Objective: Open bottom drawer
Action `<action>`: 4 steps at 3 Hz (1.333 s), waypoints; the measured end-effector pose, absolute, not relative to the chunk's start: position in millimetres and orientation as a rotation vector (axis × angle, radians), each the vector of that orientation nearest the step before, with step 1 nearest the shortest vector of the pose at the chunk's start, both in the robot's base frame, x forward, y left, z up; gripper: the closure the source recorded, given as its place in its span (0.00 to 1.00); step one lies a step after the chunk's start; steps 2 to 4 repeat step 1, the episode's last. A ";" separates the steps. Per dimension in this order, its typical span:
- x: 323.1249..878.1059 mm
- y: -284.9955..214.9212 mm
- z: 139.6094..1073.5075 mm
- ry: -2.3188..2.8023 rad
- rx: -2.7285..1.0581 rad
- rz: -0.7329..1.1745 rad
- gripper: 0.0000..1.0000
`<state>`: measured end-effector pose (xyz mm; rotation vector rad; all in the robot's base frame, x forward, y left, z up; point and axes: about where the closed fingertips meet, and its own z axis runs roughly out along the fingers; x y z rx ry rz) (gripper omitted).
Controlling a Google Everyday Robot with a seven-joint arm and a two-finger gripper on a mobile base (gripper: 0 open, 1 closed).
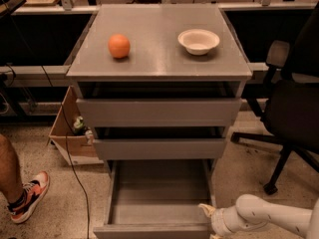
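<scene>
bottom drawer (157,190) is pulled out. my claw (207,213) sits at its right front corner. the claw's open.

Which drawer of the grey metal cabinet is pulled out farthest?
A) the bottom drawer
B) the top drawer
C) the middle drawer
A: the slim grey bottom drawer shows its whole tray, with the robot's white hand at its front right corner; the tall grey top drawer front and medium grey middle drawer front sit well back.
</scene>
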<state>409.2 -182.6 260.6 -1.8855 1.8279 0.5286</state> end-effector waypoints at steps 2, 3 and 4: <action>408.8 -179.7 259.8 1.825 -1.887 0.535 0.00; 408.8 -179.7 259.8 1.825 -1.887 0.535 0.00; 408.8 -179.7 259.8 1.825 -1.887 0.535 0.00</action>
